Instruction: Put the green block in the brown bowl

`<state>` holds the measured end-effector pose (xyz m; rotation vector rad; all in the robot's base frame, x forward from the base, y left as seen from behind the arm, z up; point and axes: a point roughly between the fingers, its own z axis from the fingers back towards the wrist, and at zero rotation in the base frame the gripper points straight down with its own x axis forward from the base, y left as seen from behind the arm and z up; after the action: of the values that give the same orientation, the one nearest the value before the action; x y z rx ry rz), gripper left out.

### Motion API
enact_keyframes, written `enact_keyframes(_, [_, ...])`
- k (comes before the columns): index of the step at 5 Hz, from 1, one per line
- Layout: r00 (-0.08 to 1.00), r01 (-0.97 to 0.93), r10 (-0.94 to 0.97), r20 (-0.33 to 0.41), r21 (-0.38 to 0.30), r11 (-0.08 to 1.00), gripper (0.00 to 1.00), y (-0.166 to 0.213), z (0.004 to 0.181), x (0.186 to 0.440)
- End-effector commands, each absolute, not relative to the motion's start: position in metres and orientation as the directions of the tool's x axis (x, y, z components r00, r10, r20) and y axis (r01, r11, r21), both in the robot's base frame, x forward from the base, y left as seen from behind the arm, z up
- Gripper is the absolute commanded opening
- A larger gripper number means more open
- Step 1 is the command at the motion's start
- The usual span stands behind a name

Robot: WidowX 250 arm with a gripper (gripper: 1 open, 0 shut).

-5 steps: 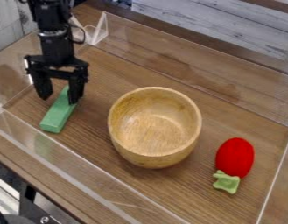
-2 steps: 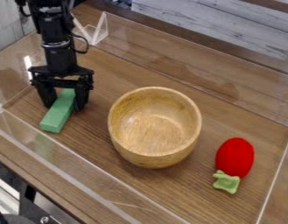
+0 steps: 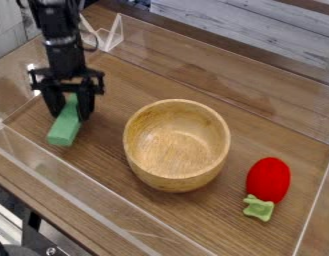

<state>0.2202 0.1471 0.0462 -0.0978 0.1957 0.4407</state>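
The green block (image 3: pixel 65 127), a flat light green bar, lies left of the brown bowl with its far end between my fingers. My gripper (image 3: pixel 69 103) points straight down over that end, its black fingers closed against the block's sides. The near end of the block looks to be a little off the wooden table. The brown bowl (image 3: pixel 178 143), round, tan and thick-walled, stands empty in the middle, about a hand's width right of the block.
A red strawberry-like toy (image 3: pixel 268 177) with a small green leaf (image 3: pixel 259 208) lies right of the bowl. Clear plastic walls (image 3: pixel 120 35) ring the wooden tabletop, with the front wall close to the block.
My gripper came down over the block's far end and its fingers drew together onto it. The block has turned slightly more upright in the picture. Bowl and toy have not moved.
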Motion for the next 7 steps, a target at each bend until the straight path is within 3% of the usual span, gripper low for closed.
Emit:
enact_keyframes(1, [0.908,-0.406,0.395,-0.138,-0.067,0.911,0.0,0.128,0.091,0.227])
enact_keyframes(2, [0.917,-0.391,0.38,-0.126,-0.086,0.916,0.0,0.086,0.105,0.222])
enact_keyframes(4, [0.969,-0.236,0.227,-0.102,-0.09,0.968,0.0,0.003,0.095,0.229])
enact_keyframes(6, [0.999,-0.021,0.019,-0.039,-0.064,0.998,0.0,-0.007,0.084,0.232])
enact_keyframes(7, [1.0,-0.017,0.015,-0.025,-0.064,0.998,0.0,-0.002,0.083,0.244])
